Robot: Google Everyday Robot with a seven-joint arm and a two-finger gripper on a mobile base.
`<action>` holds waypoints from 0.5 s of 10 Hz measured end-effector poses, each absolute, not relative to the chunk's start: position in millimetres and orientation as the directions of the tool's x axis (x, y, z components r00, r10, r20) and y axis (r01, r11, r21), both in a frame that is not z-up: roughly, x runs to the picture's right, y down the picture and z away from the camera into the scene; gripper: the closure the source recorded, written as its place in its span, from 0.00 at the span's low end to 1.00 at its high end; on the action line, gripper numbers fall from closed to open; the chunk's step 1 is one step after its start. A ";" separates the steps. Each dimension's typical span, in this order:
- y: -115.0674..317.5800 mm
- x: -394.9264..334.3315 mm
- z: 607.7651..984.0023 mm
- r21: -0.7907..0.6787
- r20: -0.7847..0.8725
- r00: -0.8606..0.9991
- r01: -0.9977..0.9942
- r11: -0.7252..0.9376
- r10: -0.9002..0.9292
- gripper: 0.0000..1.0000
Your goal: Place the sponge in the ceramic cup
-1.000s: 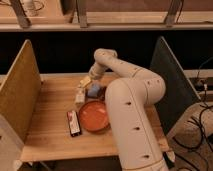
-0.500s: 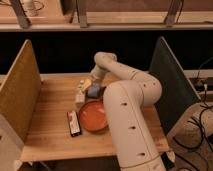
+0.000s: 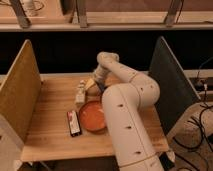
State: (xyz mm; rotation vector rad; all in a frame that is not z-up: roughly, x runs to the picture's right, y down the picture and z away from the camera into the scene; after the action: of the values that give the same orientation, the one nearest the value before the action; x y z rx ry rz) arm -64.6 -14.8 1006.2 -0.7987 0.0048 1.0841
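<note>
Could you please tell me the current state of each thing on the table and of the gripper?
Plate: flat on the table, nothing on it.
Packet: lying flat, left of the plate.
Bottle: upright, behind the packet.
Gripper: low behind the plate, right of the bottle.
Sponge, cup: cannot make them out.

Warm, dim indoor light falls from above and tints the wooden table [image 3: 50, 125] amber. The white arm [image 3: 125, 115] is the brightest surface, lit along its top and front with no hard glare. Behind the table a wide band lies almost black. The side panels [image 3: 20, 95] stay dull and flat. The gripper [image 3: 94, 84], low over the table's far middle, sits in the arm's shade, and shadows everywhere are soft-edged
</note>
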 end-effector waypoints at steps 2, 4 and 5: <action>-12.9 -62.0 1009.4 -0.570 -0.385 0.487 -0.794 0.213 0.784 0.20; -9.0 -63.2 1012.3 -0.575 -0.387 0.488 -0.791 0.209 0.782 0.34; -7.8 -64.4 1013.3 -0.580 -0.384 0.491 -0.787 0.210 0.782 0.42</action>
State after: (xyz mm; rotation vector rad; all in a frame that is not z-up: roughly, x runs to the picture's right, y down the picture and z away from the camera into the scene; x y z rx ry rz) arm -64.4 -7.8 1013.3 -0.8107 0.0077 1.0909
